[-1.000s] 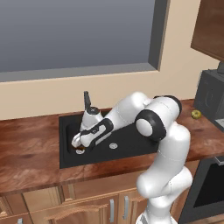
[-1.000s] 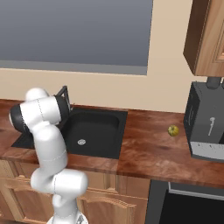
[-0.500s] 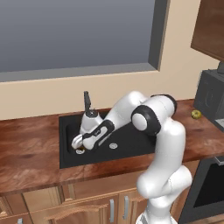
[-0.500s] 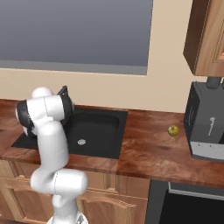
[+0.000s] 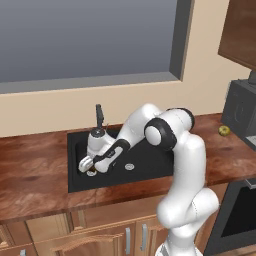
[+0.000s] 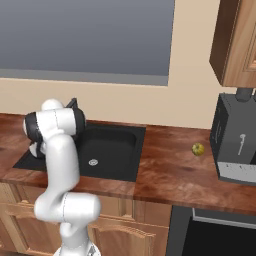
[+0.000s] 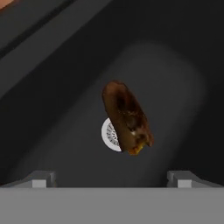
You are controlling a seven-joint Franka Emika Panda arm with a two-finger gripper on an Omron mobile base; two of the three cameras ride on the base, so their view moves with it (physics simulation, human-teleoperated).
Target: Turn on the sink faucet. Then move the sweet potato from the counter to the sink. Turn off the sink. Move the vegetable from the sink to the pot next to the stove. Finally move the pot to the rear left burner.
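The brown sweet potato (image 7: 126,118) lies in the black sink (image 7: 52,87), in front of the white drain ring (image 7: 109,135) in the hand view. My gripper (image 7: 111,179) hangs open just above it, one fingertip at each side, nothing between them. In the left base view the gripper (image 5: 91,168) reaches down into the left part of the sink (image 5: 150,157), with the sweet potato (image 5: 91,173) right under it. The dark faucet (image 5: 99,116) stands at the sink's back rim, and no water shows. The pot is out of view.
A small yellow-green fruit (image 6: 198,148) lies on the wooden counter (image 6: 170,175) right of the sink. A dark appliance (image 6: 237,145) stands at the far right. A dark oven front (image 5: 240,210) sits below the counter at the right. A window is behind the sink.
The arm has swung further left and lower into the sink. The gripper has stayed open.
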